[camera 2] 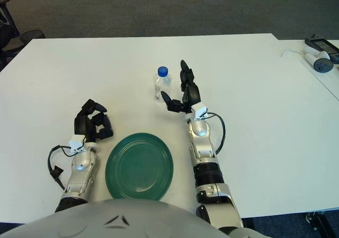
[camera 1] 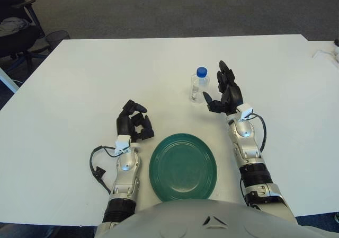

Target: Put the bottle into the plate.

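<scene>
The white table carries everything. Near the middle of its near edge lies the green plate, empty. Just left of the plate shows the left robot hand, idle, fingers curled together on nothing. The right robot hand is up by the small clear bottle, just to its right, fingers spread apart and not yet closed; whether the thumb touches the bottle I cannot tell. The bottle stands upright toward the table's middle, well beyond the plate's far rim, blue cap on top. It looks light, thin-walled and smooth, so likely slippery and easy to tip; a hold around the mid-body, below the cap, seems soundest.
</scene>
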Controlling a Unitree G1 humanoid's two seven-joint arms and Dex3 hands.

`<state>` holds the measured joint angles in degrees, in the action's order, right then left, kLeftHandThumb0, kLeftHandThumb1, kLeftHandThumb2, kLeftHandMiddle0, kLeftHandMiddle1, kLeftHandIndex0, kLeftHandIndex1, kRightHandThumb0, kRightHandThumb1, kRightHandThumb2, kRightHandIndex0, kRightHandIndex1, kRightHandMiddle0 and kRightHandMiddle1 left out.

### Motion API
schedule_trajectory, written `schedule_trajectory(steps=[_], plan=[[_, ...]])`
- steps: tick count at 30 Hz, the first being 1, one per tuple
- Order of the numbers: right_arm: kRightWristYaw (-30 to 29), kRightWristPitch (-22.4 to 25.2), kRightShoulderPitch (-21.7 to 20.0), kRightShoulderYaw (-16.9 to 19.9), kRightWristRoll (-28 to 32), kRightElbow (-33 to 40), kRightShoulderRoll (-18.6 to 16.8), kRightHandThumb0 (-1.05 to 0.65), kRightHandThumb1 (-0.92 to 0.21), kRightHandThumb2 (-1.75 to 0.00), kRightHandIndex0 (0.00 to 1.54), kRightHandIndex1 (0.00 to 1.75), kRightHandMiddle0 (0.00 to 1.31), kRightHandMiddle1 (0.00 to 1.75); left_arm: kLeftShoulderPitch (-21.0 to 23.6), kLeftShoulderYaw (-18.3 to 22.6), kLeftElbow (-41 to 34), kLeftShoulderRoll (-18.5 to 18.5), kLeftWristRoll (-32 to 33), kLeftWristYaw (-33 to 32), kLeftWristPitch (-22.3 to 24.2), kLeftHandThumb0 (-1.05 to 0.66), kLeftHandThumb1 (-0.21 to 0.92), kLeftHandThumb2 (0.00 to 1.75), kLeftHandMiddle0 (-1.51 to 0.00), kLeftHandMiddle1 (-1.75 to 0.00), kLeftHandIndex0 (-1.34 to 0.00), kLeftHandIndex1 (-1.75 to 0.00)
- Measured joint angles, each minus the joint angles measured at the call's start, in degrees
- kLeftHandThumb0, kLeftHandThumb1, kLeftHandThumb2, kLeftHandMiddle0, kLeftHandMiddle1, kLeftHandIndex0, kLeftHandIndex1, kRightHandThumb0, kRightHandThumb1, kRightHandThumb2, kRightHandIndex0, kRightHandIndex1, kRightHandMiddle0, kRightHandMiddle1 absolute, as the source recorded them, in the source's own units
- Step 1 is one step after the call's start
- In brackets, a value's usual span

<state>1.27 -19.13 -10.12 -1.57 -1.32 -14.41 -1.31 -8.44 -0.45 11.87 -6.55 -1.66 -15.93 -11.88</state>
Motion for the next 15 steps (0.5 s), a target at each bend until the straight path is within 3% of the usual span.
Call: schedule_trajectory(steps=[7,15], plan=[[-0.2,0.7,-0.5,-0.8,-1.4,-0.3,0.2,-0.81,-0.47,-0.71,0.03,0.02,0.00,0.12,0.0,0.1,0.0,0.0,0.0,0.0,0.0,-0.59,0.06,1.64,-1.32,-1.75,-0.83,-1.75],[-2.2,0.7,-4.4,-1.4,-3.5,-6.8,-0.3,-0.89,-0.50,-0.64,0.02,0.02,0.00,0.11,0.3,0.3,0.4,0.0,0.1,-0.1,-0.1,-0.59,0.06,1.64,-1.32,-1.75,-0.83,-1.75]])
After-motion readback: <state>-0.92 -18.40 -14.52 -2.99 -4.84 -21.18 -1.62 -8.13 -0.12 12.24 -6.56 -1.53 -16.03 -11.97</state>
